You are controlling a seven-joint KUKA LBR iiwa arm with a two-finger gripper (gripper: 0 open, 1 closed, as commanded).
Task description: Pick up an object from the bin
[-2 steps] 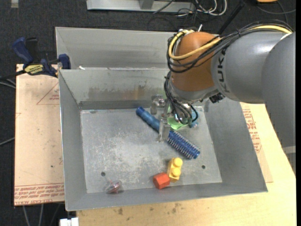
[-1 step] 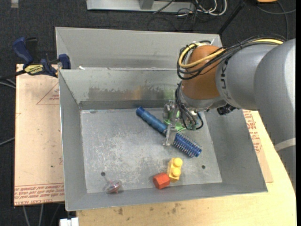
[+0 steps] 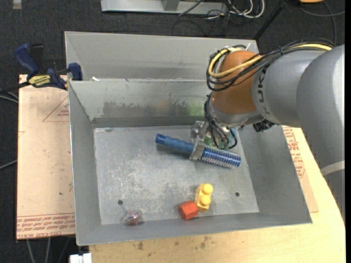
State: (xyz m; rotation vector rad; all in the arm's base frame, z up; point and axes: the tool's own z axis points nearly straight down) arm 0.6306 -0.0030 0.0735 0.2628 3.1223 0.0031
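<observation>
Plastic blue hairbrush (image 3: 175,144) with a bristled head is lying across the back middle of the grey metal bin (image 3: 82,158). I'm judging it light, stiff and slick along the handle, so the neck is looking the surest hold. The gripper (image 3: 196,151) is hanging wrist-down over that neck, though I'm failing to tell whether the jaws are apart or clamped.

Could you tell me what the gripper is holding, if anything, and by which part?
It cannot be told; the gripper sits over the blue brush, where handle meets bristles.
</observation>
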